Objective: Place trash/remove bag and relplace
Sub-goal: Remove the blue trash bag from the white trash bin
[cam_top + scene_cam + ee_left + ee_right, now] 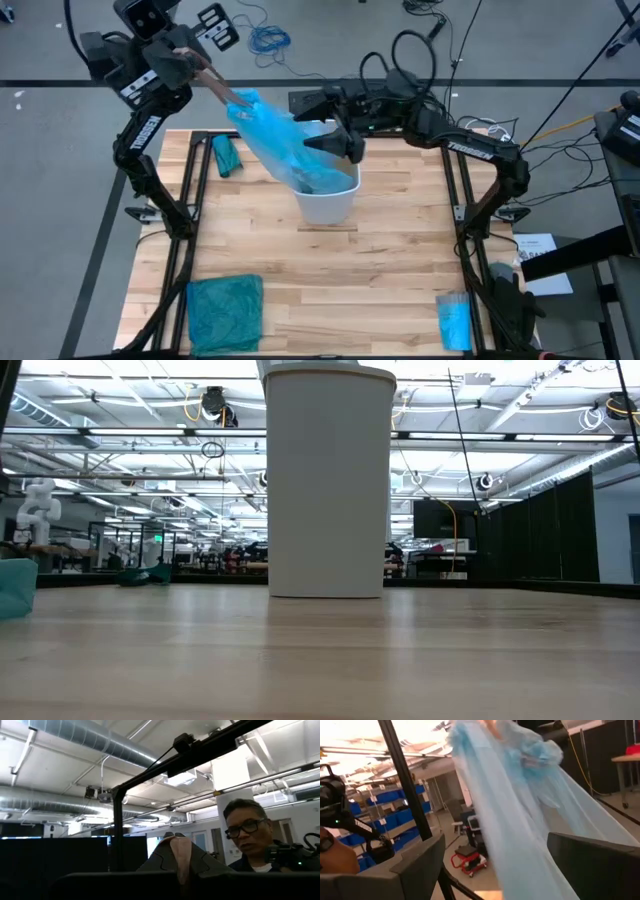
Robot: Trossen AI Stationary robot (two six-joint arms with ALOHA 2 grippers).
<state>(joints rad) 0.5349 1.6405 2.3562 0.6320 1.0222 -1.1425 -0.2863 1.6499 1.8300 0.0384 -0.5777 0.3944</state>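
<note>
The light blue bag [280,140] [238,98] stretches slanting from my left gripper, raised over the table's far left, down into the white bin [325,203]. Its lower end [318,181] is still inside the bin. The bin stands upright mid-table and is at the centre of the low view [328,480]. My right gripper [345,148] is open at the bin's far rim. In the right wrist view its fingers [420,865] stand wide on either side of the bag [520,795]. The trash is out of view. My left gripper is shut on the bag's brownish drawstring, above the bag's upper end [246,102], and the fingers reach it slanting from the table's far left. The bag hangs taut below them toward the bin. In the left wrist view the drawstring shows between the shut fingers [178,852].
A folded teal-green bag [225,310] lies at the near left, seen in the low view at the left edge [15,585]. A smaller teal bundle [225,155] lies at the far left, and a bright-blue roll [453,320] at the near right. A person [250,835] is at the table's near side.
</note>
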